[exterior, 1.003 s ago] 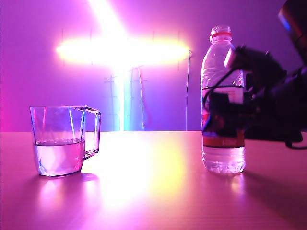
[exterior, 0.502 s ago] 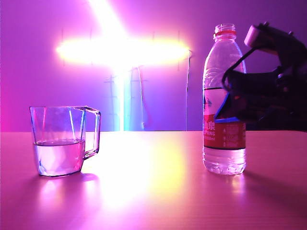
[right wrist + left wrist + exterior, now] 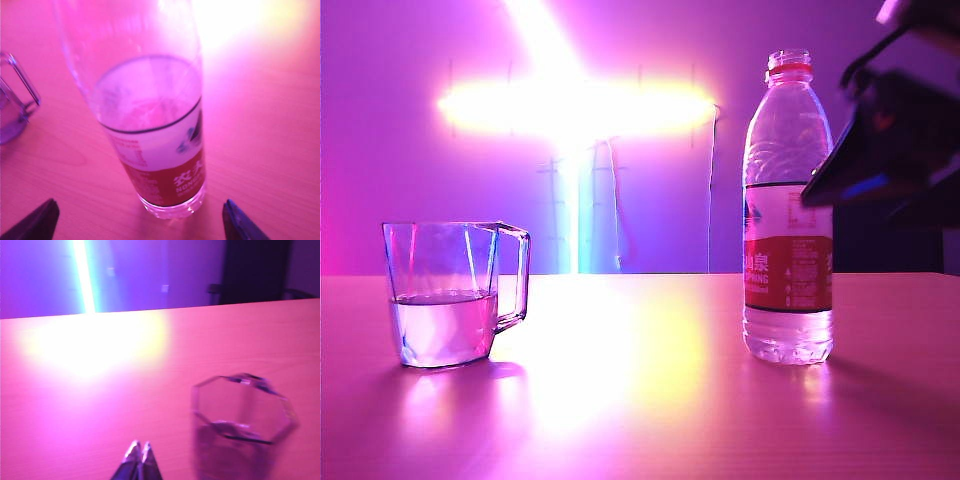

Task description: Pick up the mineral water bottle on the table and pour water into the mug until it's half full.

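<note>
Clear ribbed plastic, red-and-white label, red neck ring: the mineral water bottle (image 3: 788,210) stands upright and uncapped on the right side of the table (image 3: 640,400), with only a little water showing in its base. Well to its left, across the yellow glare on the wood, sits the mug (image 3: 455,292), faceted and see-through, handle turned toward the bottle, and the water (image 3: 442,322) inside reaches about halfway up! Up beside the bottle's shoulder, at the right edge of the exterior view, hangs the right gripper (image 3: 880,150), dark and clear of the plastic. From its own wrist camera the bottle fills the middle, and the two fingertips (image 3: 239,222) stand wide apart on either side of the bottle's base, gripping nothing. Over on the mug's side, the left gripper (image 3: 139,454) hovers above bare table just beside the mug, its two tips pressed together, empty.
</note>
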